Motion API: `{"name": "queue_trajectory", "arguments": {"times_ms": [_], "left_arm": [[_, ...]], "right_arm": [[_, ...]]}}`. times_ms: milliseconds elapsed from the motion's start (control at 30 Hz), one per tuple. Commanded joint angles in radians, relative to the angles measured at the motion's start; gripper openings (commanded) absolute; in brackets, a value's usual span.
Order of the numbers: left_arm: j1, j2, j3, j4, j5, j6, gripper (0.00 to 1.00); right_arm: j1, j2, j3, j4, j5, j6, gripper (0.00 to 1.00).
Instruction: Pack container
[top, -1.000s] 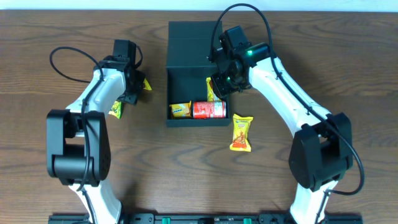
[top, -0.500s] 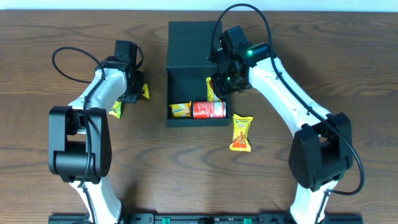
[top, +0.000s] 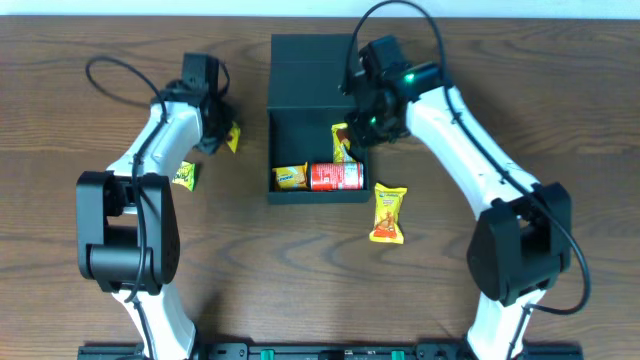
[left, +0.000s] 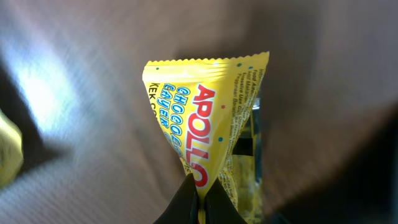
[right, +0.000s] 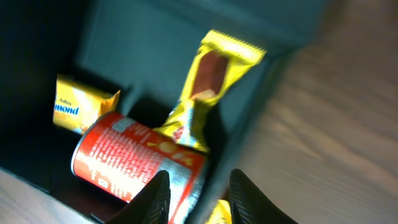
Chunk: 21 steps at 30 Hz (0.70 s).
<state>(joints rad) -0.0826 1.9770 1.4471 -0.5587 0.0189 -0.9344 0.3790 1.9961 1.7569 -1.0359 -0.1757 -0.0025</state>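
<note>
The yellow foil snack packet (left: 205, 118) reads "APOLLO" in red and "LAYER" in blue; the small yellow packet (right: 84, 111) left of the red cylindrical can (right: 137, 165) shows blue "mond"

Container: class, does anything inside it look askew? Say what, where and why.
One tall yellow packet stands tilted by the right wall of the container, its lower end against the red can instead of lying flat. The can and the small yellow packet beside it lie flat.
</note>
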Motion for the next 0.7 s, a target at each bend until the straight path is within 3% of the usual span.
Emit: {"name": "queue_trajectory", "arguments": {"times_ms": [0, 167, 333, 500, 667], "left_arm": [[-0.02, -0.013, 0.138, -0.038, -0.029, 0.282, 0.06], [-0.1, -0.017, 0.308, -0.135, -0.029, 0.499, 0.06], [-0.242, -0.013, 0.322, -0.164, -0.03, 0.78, 0.06], [-0.333, -0.007, 0.32, -0.217, -0.03, 0.876, 0.06], [-0.353, 0.027, 0.297, -0.246, -0.021, 0.847, 0.06]], "right_arm": [[-0.055, -0.036, 0.105, -0.026, 0.045, -0.04, 0.32], [-0.141, -0.087, 0.185, -0.039, 0.087, -0.059, 0.39], [-0.243, -0.104, 0.186, -0.04, 0.089, -0.058, 0.4], [-0.298, -0.104, 0.186, -0.045, 0.089, -0.058, 0.4], [-0.303, -0.104, 0.186, -0.034, 0.089, -0.058, 0.4]]}}
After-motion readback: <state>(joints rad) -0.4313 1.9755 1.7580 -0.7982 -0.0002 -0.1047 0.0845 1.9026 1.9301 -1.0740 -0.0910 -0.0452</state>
